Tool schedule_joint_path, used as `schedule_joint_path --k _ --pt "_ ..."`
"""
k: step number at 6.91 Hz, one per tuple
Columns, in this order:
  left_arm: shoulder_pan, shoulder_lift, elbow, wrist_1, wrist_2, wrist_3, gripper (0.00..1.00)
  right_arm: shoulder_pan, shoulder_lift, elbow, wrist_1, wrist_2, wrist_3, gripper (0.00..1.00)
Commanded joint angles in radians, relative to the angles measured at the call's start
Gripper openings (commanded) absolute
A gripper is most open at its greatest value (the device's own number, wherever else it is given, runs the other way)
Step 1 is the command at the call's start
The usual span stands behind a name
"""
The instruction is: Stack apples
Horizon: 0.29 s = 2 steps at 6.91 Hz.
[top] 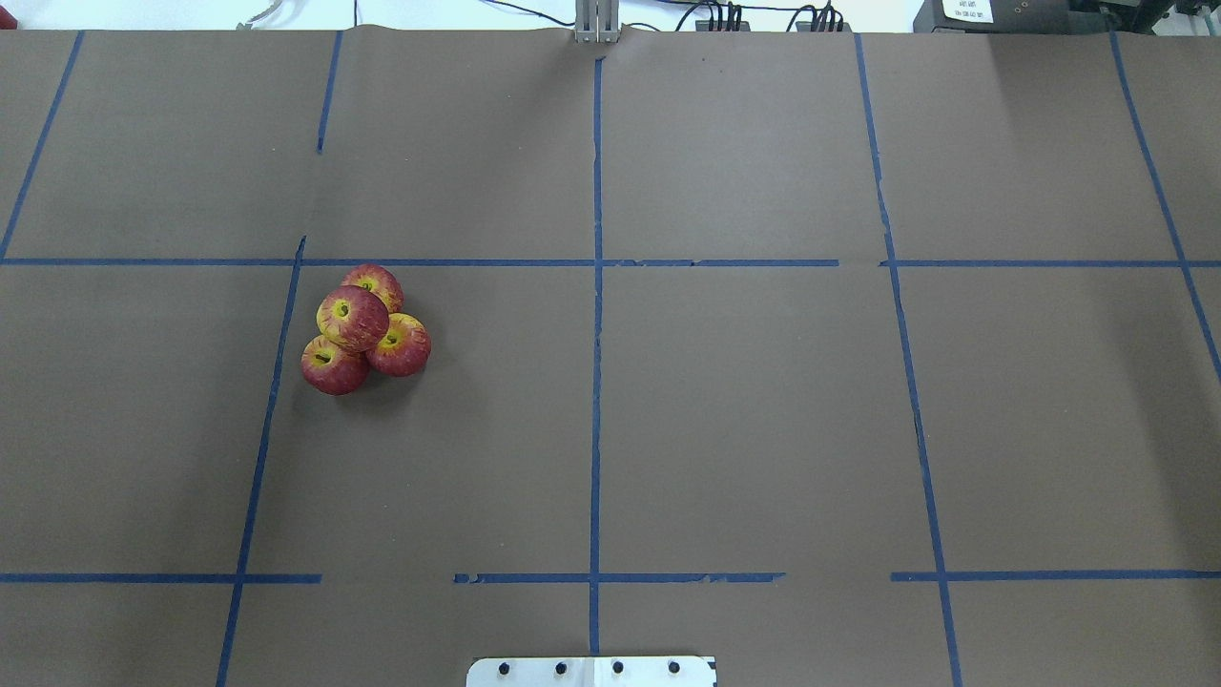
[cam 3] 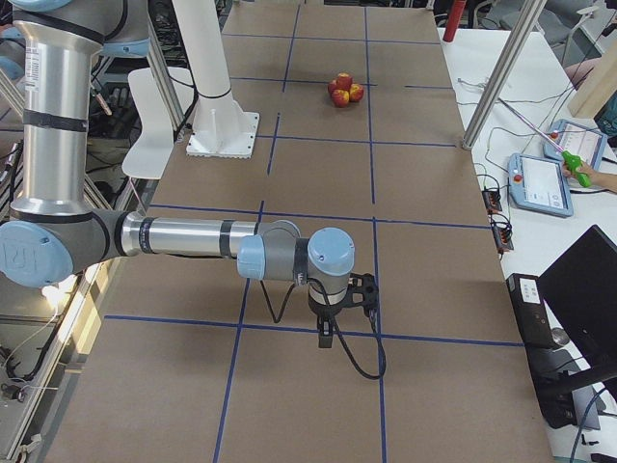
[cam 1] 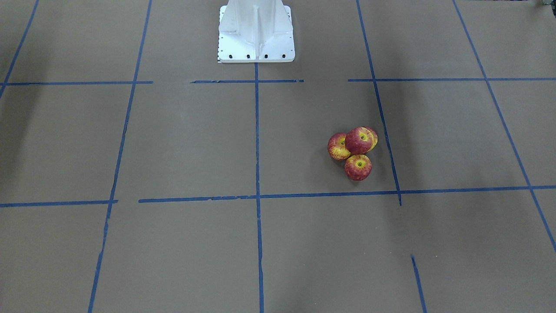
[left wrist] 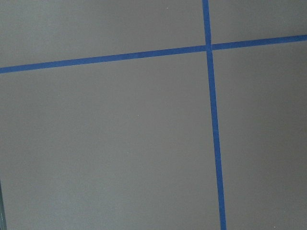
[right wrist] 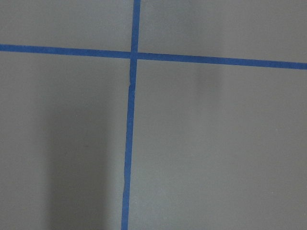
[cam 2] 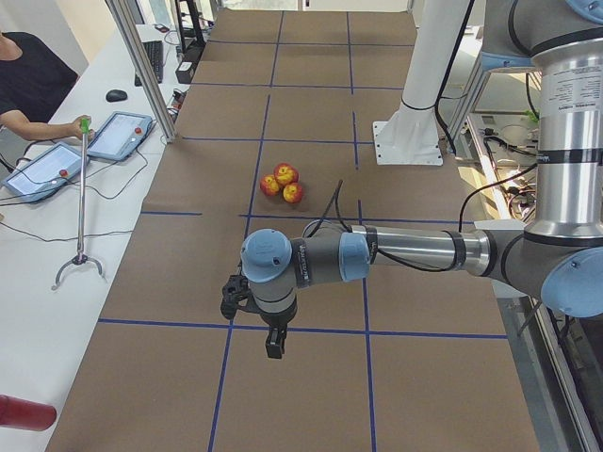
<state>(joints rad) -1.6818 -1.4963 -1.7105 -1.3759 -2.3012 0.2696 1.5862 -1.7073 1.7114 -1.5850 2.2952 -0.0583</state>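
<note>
The left arm (cam 2: 415, 248) is showing off silver tubes, grey joints and pale blue caps, with a black cable looping along it and small printed labelling running up its column. The right arm (cam 3: 183, 236) is wearing the same colours. The left gripper (cam 2: 273, 347) and right gripper (cam 3: 328, 333) are looking black. The white pedestal (cam 1: 256, 30) is flaring into a plate carrying four dark bolts (cam 1: 248, 56).

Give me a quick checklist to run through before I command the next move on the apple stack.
1. Top apple seated on the three base apples: ok.
2. Base apples bunched close together under it: ok.
3. Left gripper far from them, above bare table: ok.
4. Right gripper far from them too: ok.
5. Whether either gripper is open or shut: cannot tell; only the side views show them.
</note>
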Motion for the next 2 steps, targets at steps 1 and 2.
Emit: schedule_joint_path --k 1,2 --pt "0.001 -0.008 -0.011 0.006 0.000 0.000 1.00 0.000 0.000 -0.001 0.000 0.000 0.000 1.00" --pt "0.001 -0.027 -0.012 0.011 0.002 0.000 1.00 0.000 0.000 -0.001 -0.001 0.001 0.000 1.00"
